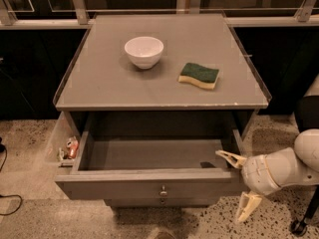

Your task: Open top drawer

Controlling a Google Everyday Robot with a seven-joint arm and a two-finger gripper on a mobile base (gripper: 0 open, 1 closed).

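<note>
Grey cabinet (149, 91) seen from the front and above, its flat top bordered by a low clear rim, standing on a speckled floor (279, 128) before a dark railing. The top drawer (149, 156) stands pulled well out from under the top, its bare grey inside showing and its flat front (114, 187) nearest the camera. A narrower front (134, 202) shows just beneath it. My arm (286, 166), white and rounded, enters from the right edge and reaches toward the drawer's right front corner. My gripper (234, 185) sits at that corner, just beside the drawer's right end, with its two pale fingers spread wide and holding nothing: the upper finger (230, 158) lies over the drawer's right wall near the front, and the lower finger (247, 206) hangs below the level of the front, toward the floor. Whether either finger touches the drawer I cannot tell. A white bowl (143, 51) stands upright on the top, left of centre. A sponge (199, 75), green above and yellow below, lies flat to the bowl's right, apart from it. A small round metal knob (163, 193) sits at the middle of the drawer front, well apart from my gripper. Small items (70, 148), too small to identify, rest in a clear pocket on the cabinet's left side.
</note>
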